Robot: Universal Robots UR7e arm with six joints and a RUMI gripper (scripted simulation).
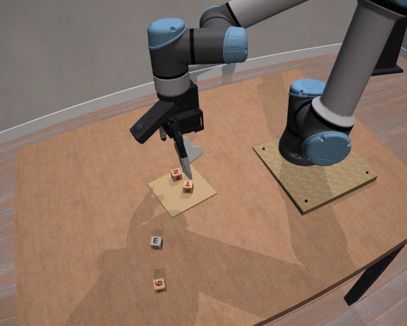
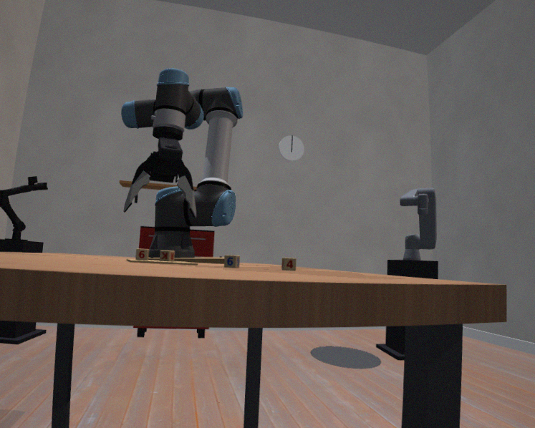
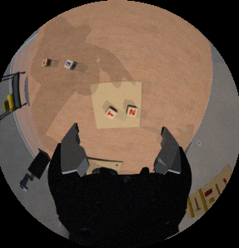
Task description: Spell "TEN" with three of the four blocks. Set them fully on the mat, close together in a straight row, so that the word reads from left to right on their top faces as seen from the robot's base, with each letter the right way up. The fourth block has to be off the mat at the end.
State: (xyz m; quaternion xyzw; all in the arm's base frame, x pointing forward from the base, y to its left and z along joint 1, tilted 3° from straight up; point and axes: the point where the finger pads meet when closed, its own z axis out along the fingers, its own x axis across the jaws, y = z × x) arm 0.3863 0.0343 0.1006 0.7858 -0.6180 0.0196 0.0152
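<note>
Narrow gap separates T block (image 1: 188, 186) (image 2: 167, 255) (image 3: 111, 112), N block (image 1: 176, 174) (image 2: 142, 254) (image 3: 131, 111); E block (image 1: 156, 242) (image 2: 231, 261) (image 3: 70, 64) stands apart.

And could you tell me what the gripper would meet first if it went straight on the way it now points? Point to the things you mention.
Probably the mat (image 1: 172, 203) (image 3: 120, 89) or the N block (image 1: 176, 174) (image 3: 131, 111); depth is unclear, so I can't tell which.
</note>
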